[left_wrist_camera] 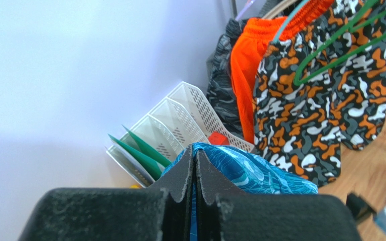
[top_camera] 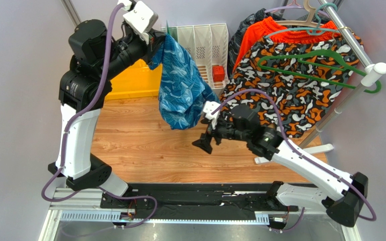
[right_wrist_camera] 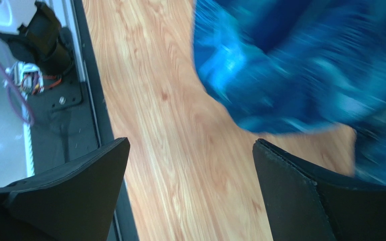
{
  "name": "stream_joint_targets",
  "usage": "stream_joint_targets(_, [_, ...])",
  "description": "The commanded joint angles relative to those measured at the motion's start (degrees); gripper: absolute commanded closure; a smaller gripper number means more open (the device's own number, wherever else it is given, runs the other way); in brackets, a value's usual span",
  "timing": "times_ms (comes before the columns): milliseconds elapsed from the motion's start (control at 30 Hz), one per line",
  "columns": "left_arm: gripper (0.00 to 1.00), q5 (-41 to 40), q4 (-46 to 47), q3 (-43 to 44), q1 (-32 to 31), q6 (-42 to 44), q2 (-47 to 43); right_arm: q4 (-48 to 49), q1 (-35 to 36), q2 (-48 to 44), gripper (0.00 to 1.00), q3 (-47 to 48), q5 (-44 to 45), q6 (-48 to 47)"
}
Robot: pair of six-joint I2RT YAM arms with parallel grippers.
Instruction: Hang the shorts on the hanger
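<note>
Wooden table; shorts aloft.

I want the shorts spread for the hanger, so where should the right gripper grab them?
Probably the bottom edge of the shorts, coming in low from the right. They hang limp from the shut left gripper; that edge sits nearest the open right gripper.

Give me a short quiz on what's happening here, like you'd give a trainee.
1. True or false: the left gripper is shut on the blue shorts, holding them in the air.
2. The right gripper is: A) open and empty, B) shut on the hanger, C) shut on the shorts.
3. Fill in: the green hanger hangs in front of the ___ shorts.
Key: 1 true; 2 A; 3 camouflage shorts.
</note>
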Motion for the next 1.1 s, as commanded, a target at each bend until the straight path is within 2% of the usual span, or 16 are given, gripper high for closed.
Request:
stream_joint_targets(0, [1.0, -2.0, 5.8, -0.1, -0.2, -2.1, -2.0, 22.2, 7.3, 7.1, 0.0, -0.6, 15.3, 4.3])
stream_joint_targets(67, [1.0, -2.0, 5.8, -0.6, -0.1, -2.5, -2.0, 23.2, 8.0, 11.7, 0.0, 3.4, 21.7, 8.7])
stream_joint_targets(167, [1.0, -2.2, 5.8, -1.6, -0.2, -2.8, -2.3, 23.7, 8.0, 19.4, 0.02, 9.2, 26.8, 12.0])
stream_joint_targets(233, [1.0, -2.4, 5.3, -2.2, -0.2, -2.9, -2.8, 23.2, 7.9, 23.3, 0.12, 11.4, 28.5, 11.9])
stream_joint_targets(267, [1.0, -2.2, 4.9, -2.5, -0.2, -3.0, -3.2, 22.3, 7.1, 24.1, 0.47, 14.4, 28.5, 12.3])
stream_joint_targets(300, [1.0, -2.1, 4.4, -3.1, -0.1, -2.9, -3.6, 20.5, 6.6, 24.8, 0.67, 15.7, 28.6, 12.6])
stream_joint_targets(333, [1.0, -2.4, 4.3, -4.6, -0.2, -2.6, -4.1, 18.5, 6.1, 25.2, 0.94, 16.6, 28.9, 13.0])
stream_joint_targets(367, [1.0, -3.8, 4.4, -5.5, -0.1, -2.2, -5.3, 17.6, 4.9, 24.8, 1.0, 17.5, 28.7, 14.0])
stream_joint_targets(533, [1.0, -8.5, 5.9, -15.2, 0.5, 0.1, -9.8, 11.8, 1.3, 15.7, 1.0, 14.3, 22.9, 14.8])
stream_joint_targets(667, [1.0, -10.6, 7.0, -23.8, 2.2, 1.4, -13.1, 7.0, 0.6, 2.0, 1.0, 10.6, 14.5, 11.7])
stream_joint_targets(733, [1.0, -12.1, 6.8, -28.8, 2.9, 2.0, -14.0, 3.5, 0.6, -1.4, 1.0, 12.0, 10.2, 10.4])
stream_joint_targets(833, [1.0, -12.1, 5.6, -35.4, 4.9, 1.2, -14.5, -3.2, 0.5, -6.6, 1.0, 16.5, 10.2, 6.7])
stream_joint_targets(967, [1.0, -4.0, 4.0, -44.7, 8.4, -1.5, -16.8, -10.4, 0.5, -8.7, 1.0, 23.9, 13.5, 2.3])
stream_joint_targets(1067, [1.0, 1.7, 4.5, -52.7, 10.3, -3.8, -19.5, -11.7, 0.5, -7.6, 1.0, 27.6, 16.4, -1.0])
